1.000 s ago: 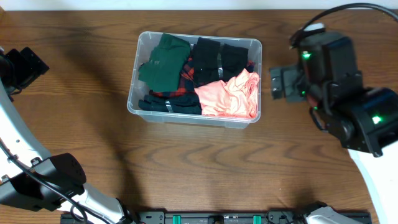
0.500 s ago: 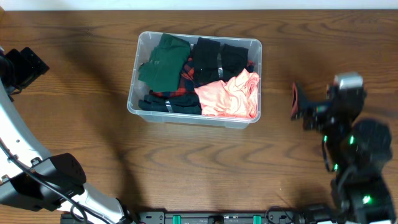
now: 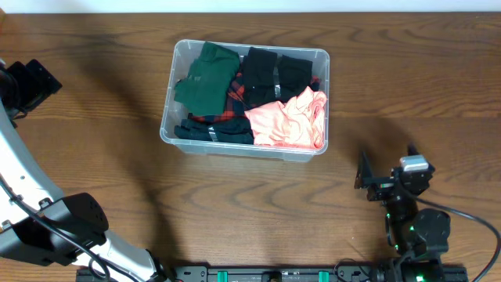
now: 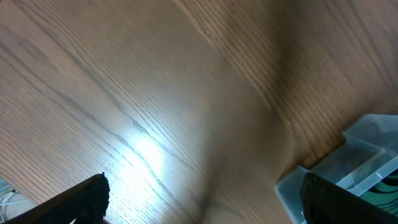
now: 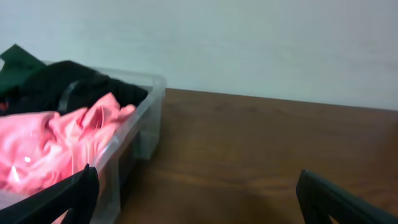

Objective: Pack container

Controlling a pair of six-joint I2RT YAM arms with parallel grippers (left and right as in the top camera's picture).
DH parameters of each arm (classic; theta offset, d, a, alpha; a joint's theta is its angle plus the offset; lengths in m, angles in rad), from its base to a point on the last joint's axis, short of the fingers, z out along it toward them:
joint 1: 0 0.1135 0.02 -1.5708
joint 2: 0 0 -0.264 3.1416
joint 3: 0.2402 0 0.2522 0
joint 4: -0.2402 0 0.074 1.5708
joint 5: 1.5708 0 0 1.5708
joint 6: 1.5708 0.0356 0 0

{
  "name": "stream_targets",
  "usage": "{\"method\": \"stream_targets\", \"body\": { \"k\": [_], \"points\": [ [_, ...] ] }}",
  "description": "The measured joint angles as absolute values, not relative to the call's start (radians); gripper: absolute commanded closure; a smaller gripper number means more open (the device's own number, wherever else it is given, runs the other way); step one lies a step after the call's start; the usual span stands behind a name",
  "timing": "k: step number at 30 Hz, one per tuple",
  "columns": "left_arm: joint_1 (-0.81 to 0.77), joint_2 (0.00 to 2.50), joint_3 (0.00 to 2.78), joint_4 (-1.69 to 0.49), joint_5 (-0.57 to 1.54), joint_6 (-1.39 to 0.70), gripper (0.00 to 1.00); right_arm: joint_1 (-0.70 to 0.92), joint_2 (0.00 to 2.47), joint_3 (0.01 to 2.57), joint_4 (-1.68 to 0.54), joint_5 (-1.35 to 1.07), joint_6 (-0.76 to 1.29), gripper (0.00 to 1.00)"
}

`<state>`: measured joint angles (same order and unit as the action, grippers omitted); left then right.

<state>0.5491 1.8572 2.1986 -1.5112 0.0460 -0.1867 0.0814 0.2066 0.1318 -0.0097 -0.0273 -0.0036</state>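
Note:
The container, a clear plastic bin, stands at the table's middle back. It holds a green garment, black garments, a red plaid piece and a pink garment at its front right. My right gripper is open and empty, low over the table to the front right of the bin. In the right wrist view the gripper faces bare table and the pale wall, with the bin and the pink garment off to the left. My left gripper is open and empty at the far left. The left wrist view shows the gripper over bare wood, with a corner of the bin.
The wooden table runs out to a pale wall behind the bin. A black rail lies along the front edge. The left arm's base link sits at the front left.
My right arm has pulled back from beside the bin's right side to the front right of the table and has dropped lower. The left arm and the clothes have not moved.

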Motion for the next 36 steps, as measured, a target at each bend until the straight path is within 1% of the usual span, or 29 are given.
{"method": "stream_targets", "body": {
  "k": [10, 15, 36],
  "points": [
    [0.549, 1.857, 2.199, -1.511, 0.046, -0.187, 0.02, 0.081, 0.081, 0.035, -0.007, -0.023, 0.018, 0.01],
    [0.549, 1.857, 2.199, -1.511, 0.046, -0.187, 0.02, 0.074, 0.023, 0.009, -0.072, -0.007, 0.018, 0.01],
    [0.549, 1.857, 2.199, -1.511, 0.046, -0.187, 0.02, 0.060, 0.015, 0.009, -0.071, 0.000, 0.018, 0.01]
  ]
}}
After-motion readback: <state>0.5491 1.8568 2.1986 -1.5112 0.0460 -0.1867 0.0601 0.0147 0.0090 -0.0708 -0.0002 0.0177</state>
